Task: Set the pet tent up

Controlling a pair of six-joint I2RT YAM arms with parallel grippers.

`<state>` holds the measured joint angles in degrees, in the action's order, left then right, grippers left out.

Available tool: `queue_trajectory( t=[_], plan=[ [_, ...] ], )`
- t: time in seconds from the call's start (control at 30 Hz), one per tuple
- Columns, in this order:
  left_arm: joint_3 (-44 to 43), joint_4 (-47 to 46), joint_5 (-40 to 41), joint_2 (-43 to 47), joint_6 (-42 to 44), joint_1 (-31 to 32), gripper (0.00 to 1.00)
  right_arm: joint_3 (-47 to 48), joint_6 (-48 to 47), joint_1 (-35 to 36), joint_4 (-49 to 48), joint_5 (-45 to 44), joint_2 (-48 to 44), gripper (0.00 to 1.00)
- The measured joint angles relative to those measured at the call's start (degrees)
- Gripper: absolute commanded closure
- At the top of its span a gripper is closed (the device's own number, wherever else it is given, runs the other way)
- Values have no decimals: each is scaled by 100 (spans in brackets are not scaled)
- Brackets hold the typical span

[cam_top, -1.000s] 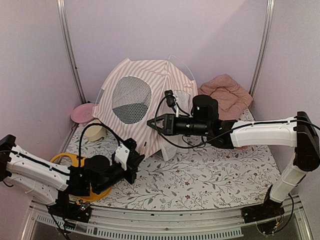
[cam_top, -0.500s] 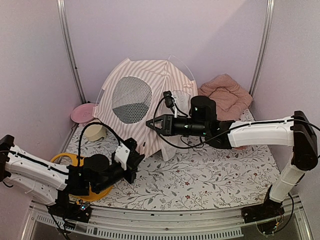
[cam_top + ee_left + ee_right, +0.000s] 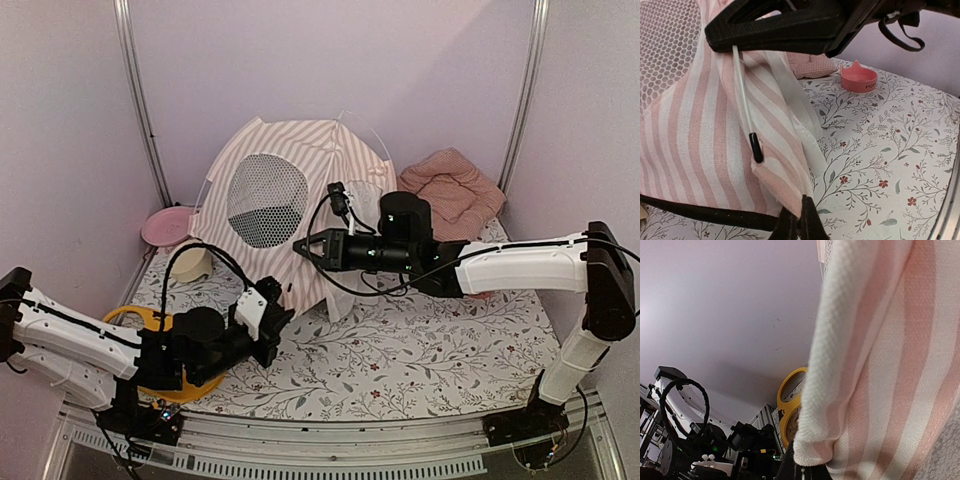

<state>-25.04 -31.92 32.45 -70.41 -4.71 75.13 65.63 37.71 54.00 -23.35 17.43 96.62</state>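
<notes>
The pet tent [image 3: 290,190], pink-and-white striped with a round mesh window [image 3: 265,200], stands at the back middle of the table. My left gripper [image 3: 283,318] is shut on the tent's lower front corner fabric [image 3: 785,192], well above the mat; its fingertips [image 3: 807,225] meet on the cloth. A thin white pole with a black tip [image 3: 756,147] hangs just above that corner. My right gripper [image 3: 300,246] is shut on the tent's front edge higher up. In the right wrist view the striped hem [image 3: 840,430] fills the frame above the closed jaws.
A pink checked cushion [image 3: 450,190] lies at the back right. A pink dish [image 3: 165,225], a cream bowl [image 3: 190,265] and a yellow double-bowl stand [image 3: 135,325] sit at the left. A small pink cat-ear bowl [image 3: 858,78] sits beyond the tent. Metal frame posts stand at both back corners.
My left gripper has barely moved. The tent's mesh side has spread slightly to the right. The right gripper has barely moved.
</notes>
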Motion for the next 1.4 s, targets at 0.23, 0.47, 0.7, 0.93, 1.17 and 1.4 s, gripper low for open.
queue_trajectory(
  t=[0.23, 0.47, 0.7, 0.93, 1.17, 1.4],
  plan=[
    [0, 11, 35, 0, 0, 2, 100, 0, -2, -2, 46, -44, -2, 100],
    [0, 11, 101, 0, 13, 4, 100, -2, -2, -2, 74, -87, -22, 100],
    [0, 24, 175, 9, 0, 2, 100, -2, -4, -7, 101, -87, -24, 100],
    [0, 103, 201, 127, -87, -50, 100, -2, -7, -7, 103, -83, -26, 100],
    [-28, 214, 151, 120, -160, -186, 100, -22, -4, -2, 101, -83, -26, 100],
    [-210, 365, 133, -103, -286, -280, 100, -59, -4, 4, 109, -83, -28, 100]
  ],
)
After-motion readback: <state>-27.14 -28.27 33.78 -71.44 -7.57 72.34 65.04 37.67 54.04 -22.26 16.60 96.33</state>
